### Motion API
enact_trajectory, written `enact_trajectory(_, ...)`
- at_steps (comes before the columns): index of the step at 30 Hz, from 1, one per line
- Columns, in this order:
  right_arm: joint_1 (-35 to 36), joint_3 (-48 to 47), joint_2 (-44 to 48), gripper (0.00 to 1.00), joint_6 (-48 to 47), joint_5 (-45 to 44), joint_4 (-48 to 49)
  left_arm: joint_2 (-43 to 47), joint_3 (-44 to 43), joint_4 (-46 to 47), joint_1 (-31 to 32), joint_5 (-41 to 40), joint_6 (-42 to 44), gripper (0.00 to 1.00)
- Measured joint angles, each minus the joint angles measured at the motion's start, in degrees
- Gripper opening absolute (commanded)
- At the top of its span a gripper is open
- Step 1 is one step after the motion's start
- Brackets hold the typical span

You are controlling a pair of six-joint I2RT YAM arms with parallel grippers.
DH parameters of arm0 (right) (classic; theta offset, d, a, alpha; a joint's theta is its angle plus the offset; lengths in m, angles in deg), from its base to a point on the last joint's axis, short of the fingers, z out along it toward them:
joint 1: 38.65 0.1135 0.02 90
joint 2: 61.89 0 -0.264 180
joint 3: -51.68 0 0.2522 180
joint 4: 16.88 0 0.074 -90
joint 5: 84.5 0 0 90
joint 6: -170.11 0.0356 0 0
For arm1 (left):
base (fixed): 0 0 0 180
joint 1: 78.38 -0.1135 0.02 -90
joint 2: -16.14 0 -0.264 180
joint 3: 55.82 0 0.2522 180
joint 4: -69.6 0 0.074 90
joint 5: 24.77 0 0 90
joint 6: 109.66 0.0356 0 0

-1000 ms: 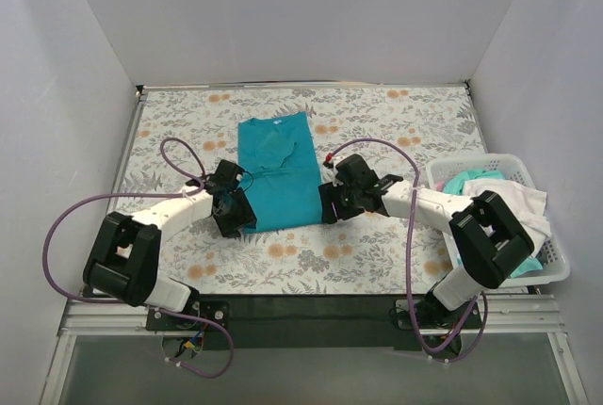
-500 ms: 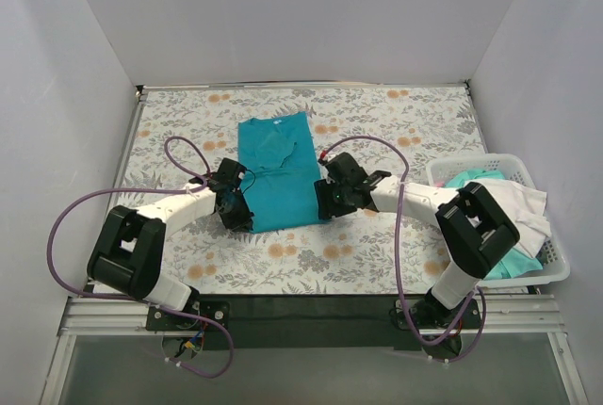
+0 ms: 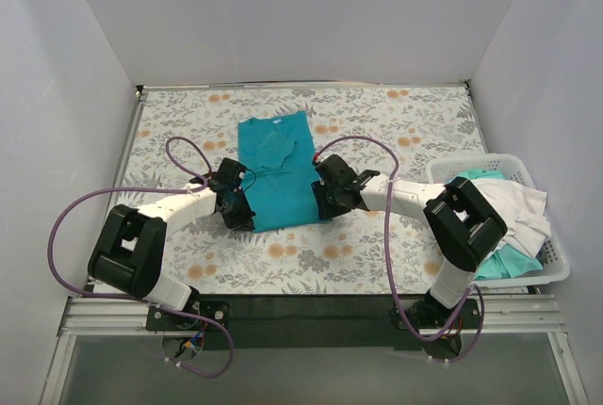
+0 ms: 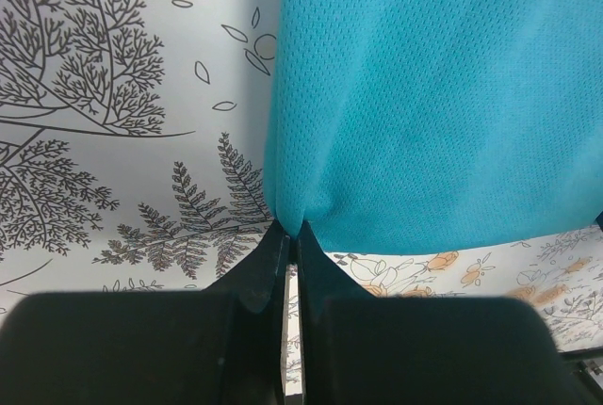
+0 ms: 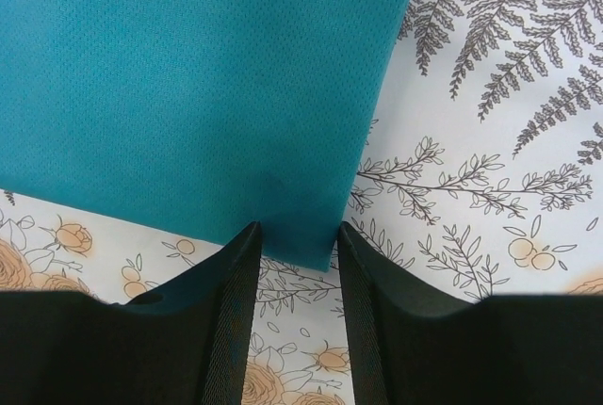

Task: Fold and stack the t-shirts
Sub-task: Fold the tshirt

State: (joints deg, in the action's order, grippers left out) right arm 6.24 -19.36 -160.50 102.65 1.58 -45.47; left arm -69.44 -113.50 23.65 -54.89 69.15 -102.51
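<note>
The teal-blue cloth t-shirt point(image 3: 281, 184) lies flat in the middle of the floral-printed table point(image 3: 405, 118). Our left gripper point(image 4: 292, 233) pinches its near left hem corner. The right gripper point(image 5: 297, 235) stands spread around the right corner. We should close it fully, then lift both corners evenly.

Ahead of my left claw point(image 4: 291, 229) the teal shirt point(image 4: 424, 94) runs past the picture's edge (same ahead of my right claw point(image 5: 297, 234)).
</note>
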Motion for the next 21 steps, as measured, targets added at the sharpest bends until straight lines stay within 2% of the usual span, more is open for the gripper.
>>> enact_trajectory(8, 1.75, -1.16, -0.85, 0.36, -0.02, -4.15, -2.05, 0.07, 0.07, 0.07, 0.0, 0.04, 0.0, 0.0)
enact_trajectory(11, 1.81, -1.01, -0.85, 0.3, -0.09, -4.94, -2.01, 0.09, 0.07, 0.07, 0.0, 0.04, 0.0, 0.0)
enact_trajectory(14, 1.77, -0.92, -0.85, 0.2, -0.15, -4.98, -2.08, 0.09, 0.07, 0.07, 0.04, 0.13, 0.0, 0.0)
enact_trajectory(18, 1.81, -0.72, -0.87, 0.01, 0.02, -4.09, -1.51, 0.09, 0.07, 0.07, 0.22, 0.15, 0.04, 0.0)
enact_trajectory(21, 1.79, -0.7, -0.72, 0.01, -0.2, -3.74, -1.53, 0.15, -0.02, -0.17, 0.26, 0.15, 0.48, 0.0)
